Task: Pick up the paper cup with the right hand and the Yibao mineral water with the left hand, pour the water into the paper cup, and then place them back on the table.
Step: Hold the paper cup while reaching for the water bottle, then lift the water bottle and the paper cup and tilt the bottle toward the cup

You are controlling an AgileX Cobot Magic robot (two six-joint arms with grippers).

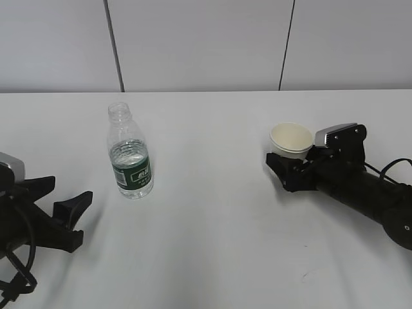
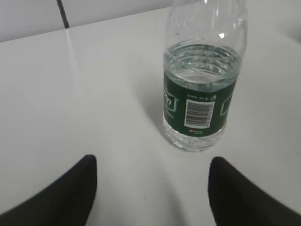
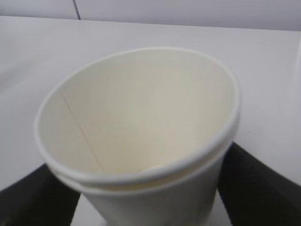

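**Cup bracketed on the right, bottle waited ahead of the left**

Your right hand (image 1: 288,168) lay low on the table (image 1: 212,212) with its fingers (image 3: 256,183) spread to either side of the cup (image 1: 291,140). The right wrist view showed a dark finger flanking each side of the cup's lower wall, close in, though whether they were pressing could not be told from that angle. The cup stood upright, mouth up, a second rim visible just under the first, and looked empty.

Your left hand (image 1: 64,215) sat well to the left, its fingers (image 2: 56,197) parted wide and holding nothing. The bottle (image 1: 129,154) stood upright and capless, ahead of that gripper and a little to its right, with bare table between them; in the left wrist view it sat right of the centre line between the fingers. Its long axis ran vertical, water reaching partway up.

The left hand was plainly the nearer arm to the bottle, which stood well apart from the cup. You would likely have needed a forward reach with a slight rightward correction to centre the bottle between the fingers.
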